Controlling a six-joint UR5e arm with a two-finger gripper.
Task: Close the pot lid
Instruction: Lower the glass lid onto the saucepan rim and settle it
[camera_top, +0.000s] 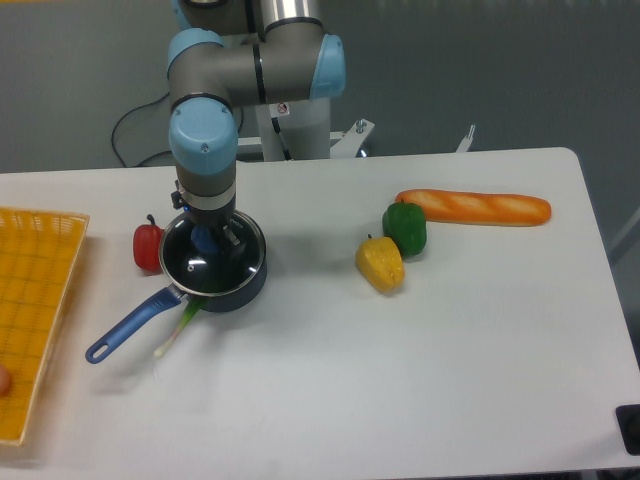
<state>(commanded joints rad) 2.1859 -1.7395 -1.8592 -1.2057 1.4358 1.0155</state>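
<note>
The pot lid (212, 260), clear glass with a thin metal rim, sits over the dark pot (222, 282) at the left part of the white bench (400, 380), its rim roughly lined up with the pot's rim; whether it is fully seated cannot be told. The hand (210, 238) reaches straight down onto the lid's blue centre knob, directly above the pot, with its fingers either side of the knob. How tightly they close on it cannot be made out from this angle. The pot's long blue handle (130, 324) runs out toward the front left, and a pale green stalk (178, 330) sticks out over the pot's rim just beside it, one end tucked under the lid. A red pepper (148, 245) stands just beside the pot on its left. A yellow tray (35, 300) occupies the far left edge. Well apart to the right, a yellow pepper (381, 263) and a green pepper (405, 228) touch each other, with a long bread loaf (475, 208) just behind them. A small red-and-white sticker on the arm (250, 70) is too small to read.
</note>
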